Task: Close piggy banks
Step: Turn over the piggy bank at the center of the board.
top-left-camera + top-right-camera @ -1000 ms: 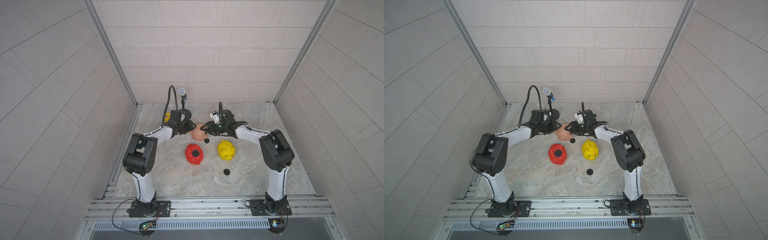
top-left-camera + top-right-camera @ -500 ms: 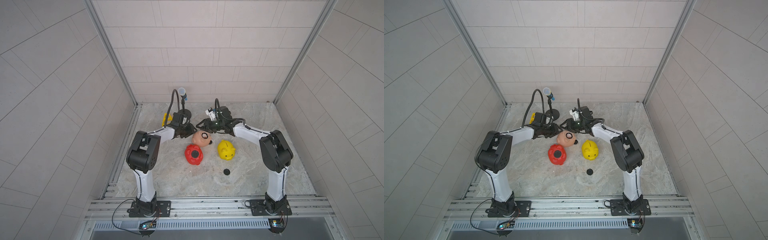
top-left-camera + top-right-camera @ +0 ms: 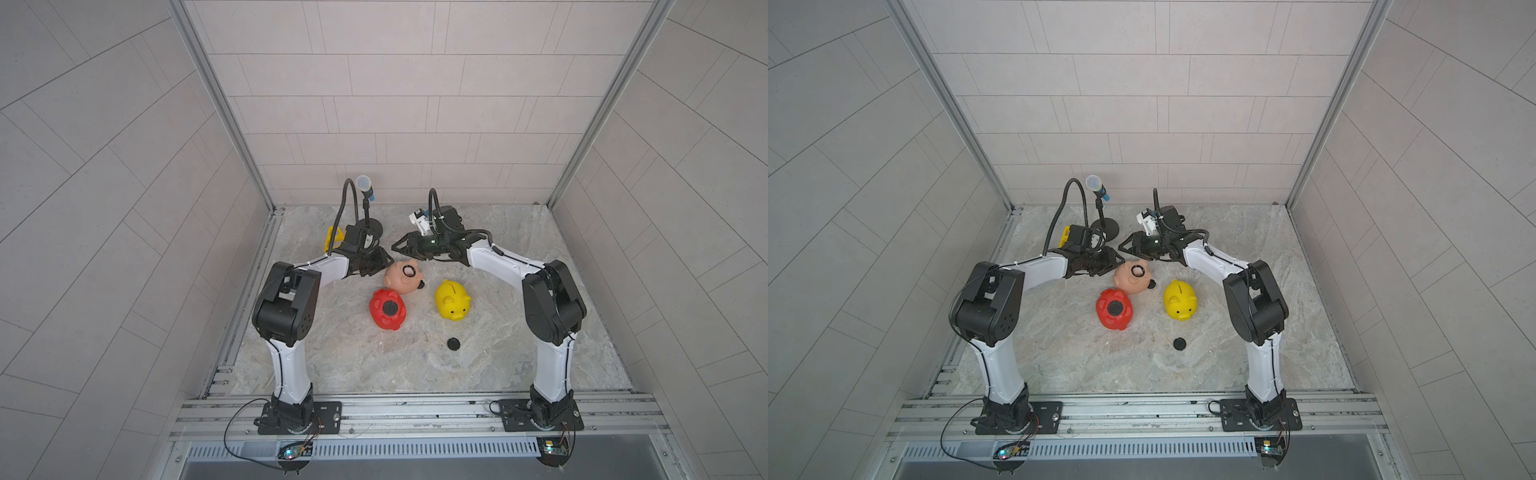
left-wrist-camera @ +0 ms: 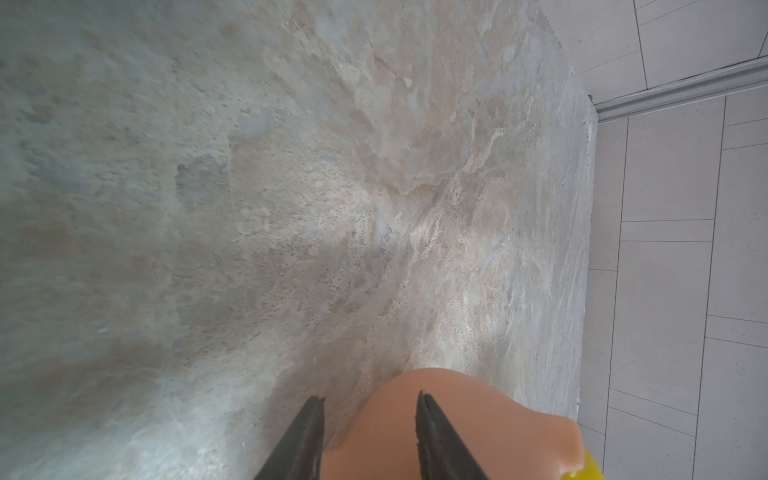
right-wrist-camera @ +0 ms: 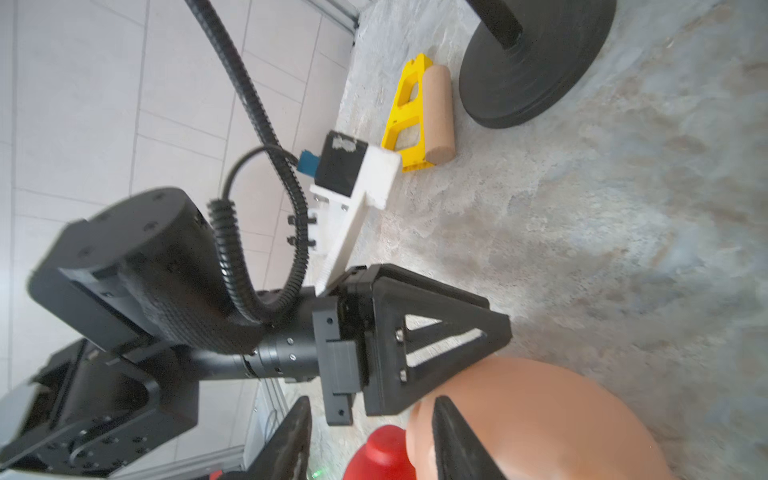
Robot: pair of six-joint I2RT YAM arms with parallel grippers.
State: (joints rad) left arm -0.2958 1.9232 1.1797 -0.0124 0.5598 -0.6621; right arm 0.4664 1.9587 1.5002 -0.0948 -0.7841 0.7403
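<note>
**Peach pig held belly-up, hole not yet plugged**

The left hand (image 4: pixel 370 401) has its jaws drawn narrow and seems to nip a small protruding part of the peach-pink piggy bank (image 3: pixel 402 279). The wrist view does not show which part. That bank lies near the middle of the tabletop (image 3: pixel 519 332), rolled so its belly hole (image 3: pixel 410 271) faces up, and the hole looks unplugged. The left arm reaches in low, elbow high, forearm nearly level. The right hand (image 5: pixel 373 402) hangs just beyond the same bank, jaws spread and empty, with its arm mirroring the left.

Judging by their gloss and roundness, these banks are light, hollow, stiff and slippery. A pinch on the curved flank would likely slide off, so a leg, ear or snout is the surer hold. Pressing a plug home will need the body braced.

The red piggy bank (image 3: pixel 387 309) sits just beside the peach one, perhaps touching, with a black disc in its belly. The yellow piggy bank (image 3: pixel 452 300) stands apart on its feet. One black plug (image 3: pixel 421 284) lies just beside the peach bank, and a second plug (image 3: pixel 453 343) lies nearer the robot.
</note>
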